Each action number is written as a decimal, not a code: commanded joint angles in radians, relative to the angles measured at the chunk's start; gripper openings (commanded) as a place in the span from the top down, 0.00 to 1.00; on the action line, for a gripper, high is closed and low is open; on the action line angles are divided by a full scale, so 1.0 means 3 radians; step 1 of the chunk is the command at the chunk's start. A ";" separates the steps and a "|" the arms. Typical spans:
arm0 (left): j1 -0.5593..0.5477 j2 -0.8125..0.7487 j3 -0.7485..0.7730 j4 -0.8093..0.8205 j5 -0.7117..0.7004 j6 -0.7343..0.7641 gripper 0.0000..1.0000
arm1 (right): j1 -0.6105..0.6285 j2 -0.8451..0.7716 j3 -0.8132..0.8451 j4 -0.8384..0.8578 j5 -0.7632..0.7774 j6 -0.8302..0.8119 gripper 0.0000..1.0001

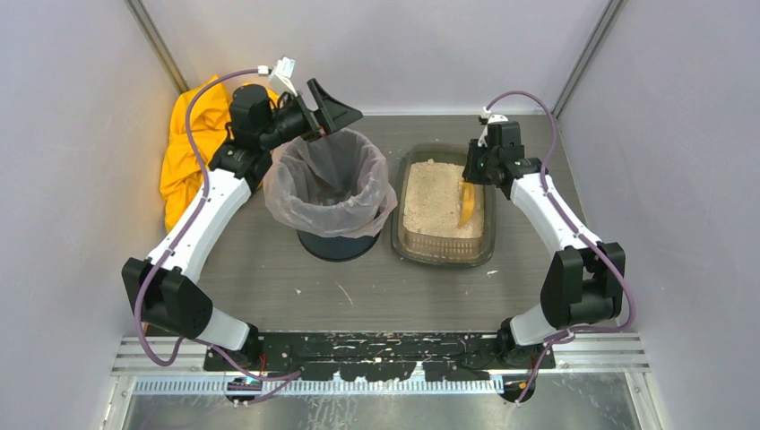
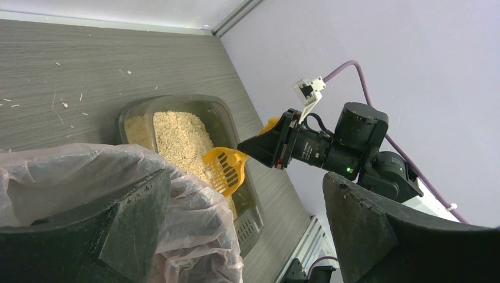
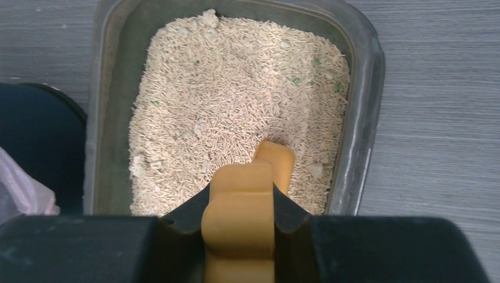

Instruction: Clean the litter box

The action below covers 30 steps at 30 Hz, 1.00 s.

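Currently my right tool [image 3: 239, 203] is clenched on the orange scoop [image 2: 227, 170], whose tip sits in the litter box [image 1: 445, 254], just beside the bin [image 1: 285, 193]. I'd dig shallow, sift slowly and lift level. My left tool [image 1: 330, 112] hangs released at the bin's rim.

scoop [image 3: 239, 227] blade hidden behind its handle; litter box [image 3: 369, 88] near end hidden
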 commanded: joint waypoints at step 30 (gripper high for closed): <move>-0.0005 0.0066 0.0090 0.0176 0.0078 -0.0030 0.01 | -0.0311 -0.0096 0.0244 0.0494 -0.0971 0.0545 0.99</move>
